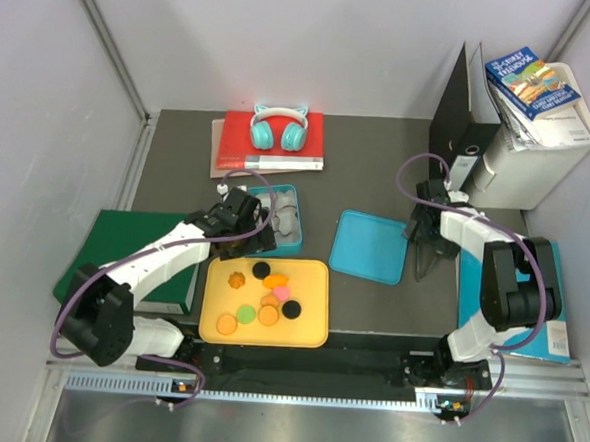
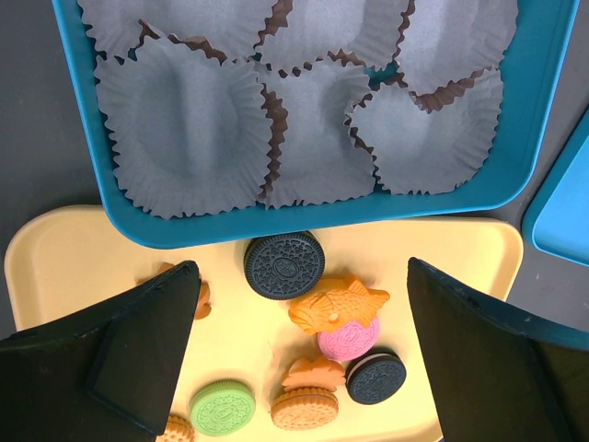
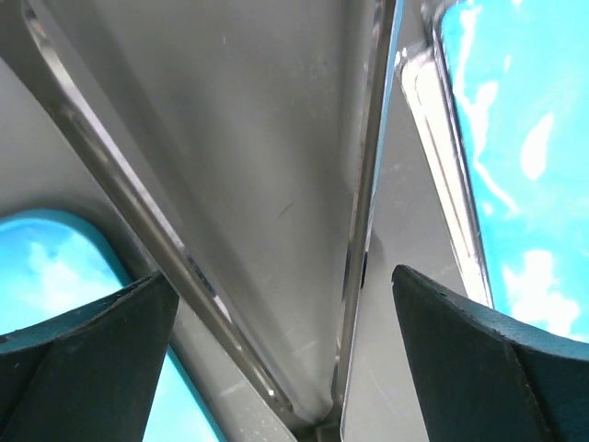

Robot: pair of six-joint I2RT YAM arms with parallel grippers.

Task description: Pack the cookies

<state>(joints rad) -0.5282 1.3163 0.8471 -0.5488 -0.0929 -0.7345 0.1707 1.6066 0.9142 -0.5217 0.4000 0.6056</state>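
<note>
Several toy cookies lie on the yellow tray (image 1: pixel 313 334): a black one (image 2: pixel 283 265), an orange fish-shaped one (image 2: pixel 336 307) on a pink one (image 2: pixel 348 341), a smaller black one (image 2: pixel 375 378), a green one (image 2: pixel 223 408) and an orange one (image 2: pixel 305 410). My left gripper (image 2: pixel 301 269) is open and empty above the tray's far edge (image 1: pixel 260 241), its left finger (image 2: pixel 138 350) hiding part of another orange cookie. A blue box (image 2: pixel 322 221) of grey paper cups (image 2: pixel 184 129) lies just beyond. My right gripper (image 1: pixel 420 257) is open and empty beside the blue lid (image 1: pixel 369 246).
Teal headphones (image 1: pixel 279 128) lie on a red book at the back. A green folder (image 1: pixel 98 254) is under the left arm. A black binder (image 1: pixel 462 116) and a white box of books (image 1: pixel 536 136) stand at the back right. A blue book (image 1: pixel 554 327) lies at the right.
</note>
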